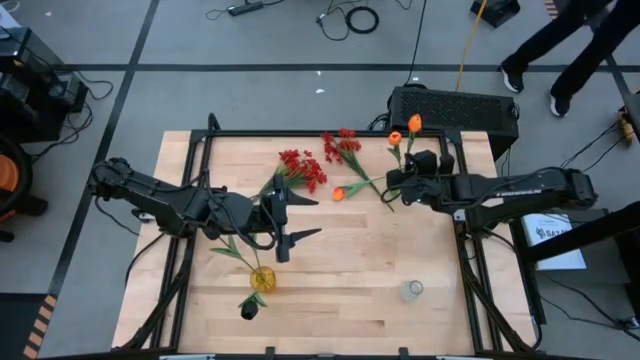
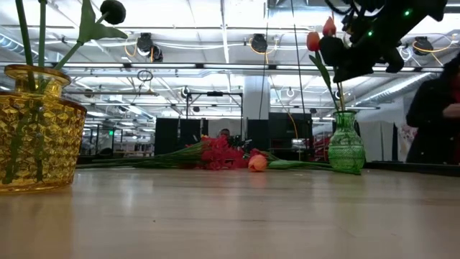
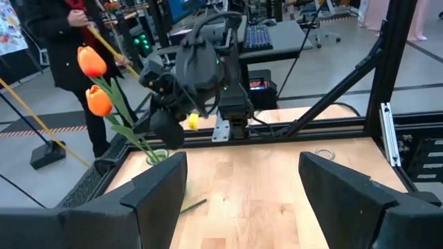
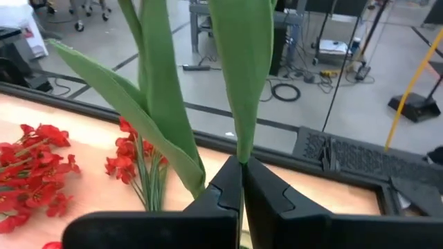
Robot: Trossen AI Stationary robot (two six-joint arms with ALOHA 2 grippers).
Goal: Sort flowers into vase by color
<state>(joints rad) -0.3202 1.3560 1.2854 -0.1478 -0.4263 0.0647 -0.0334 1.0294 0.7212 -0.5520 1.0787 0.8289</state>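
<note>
Two orange flowers stand in a green vase at the table's far right. My right gripper is shut beside them, with green leaves rising from its tips. A third orange flower and two red clusters lie flat on the far middle of the table. A black flower leans in a yellow vase near the front. My left gripper hangs open above the table's middle, holding nothing. My right gripper pinches an orange flower at the base of a green leaf, right at the tips of its two shut fingers. The fingers come from the table's right, slanting a little downward. The flower stands upright with its lower end in the green vase.
A small clear glass vase stands at the near right. A black box sits beyond the table's far right edge. A person walks on the floor behind. Bare wood lies between the two arms.
</note>
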